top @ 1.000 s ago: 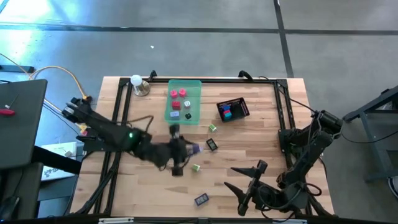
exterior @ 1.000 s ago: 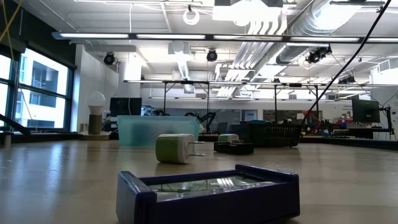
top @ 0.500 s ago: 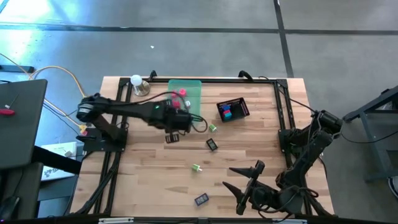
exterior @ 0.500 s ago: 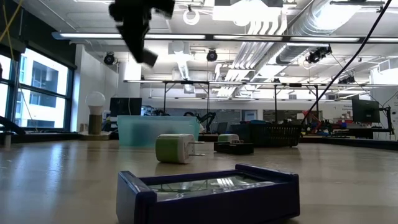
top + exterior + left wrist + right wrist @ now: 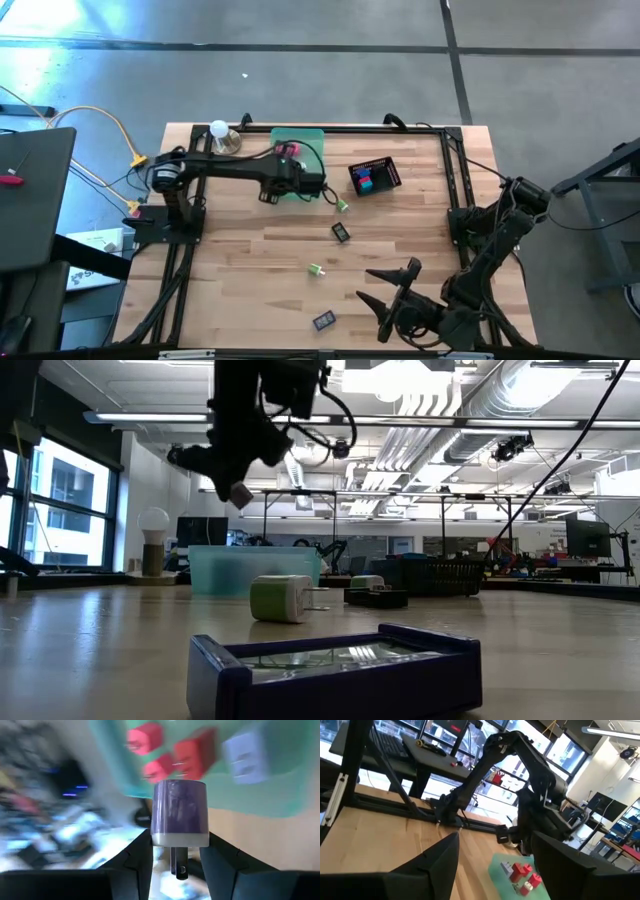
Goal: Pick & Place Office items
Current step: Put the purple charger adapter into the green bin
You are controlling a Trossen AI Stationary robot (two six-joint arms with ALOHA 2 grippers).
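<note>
Overhead, the left arm reached straight across the back of the table, its left gripper [image 5: 297, 183] raised over the near end of the translucent green tray [image 5: 312, 140]. Wrist view: its fingers [image 5: 137, 857] clamped a lavender plug block [image 5: 180, 813] — smooth rounded body, white base band, two dark metal prongs pointing back toward the camera. Low view showed the same block [image 5: 240, 494] hanging in the air in that gripper, clear of the tabletop. Below it in the tray sat red blocky pieces [image 5: 196, 757], a pink one [image 5: 142, 739] and a pale lavender one [image 5: 244, 752], all blurred.

Right arm was folded at the near right corner, right gripper [image 5: 393, 297] hovering high over the wood — jaws apart, nothing between them.

Loose items on the wooden slat table [image 5: 250, 280]: a green-and-white plug [image 5: 317, 270] mid-table, lying on its side, a dark flat piece [image 5: 341, 232] beyond it, a small green piece [image 5: 342, 205] near the tray corner, and a dark blue boxy piece [image 5: 323, 321] at the near edge, glossy with a raised rim. Black mesh basket [image 5: 388, 175] stood right of the tray, with blue and red bits inside. A white bulb on a round base [image 5: 221, 133] stood at the back left corner.
</note>
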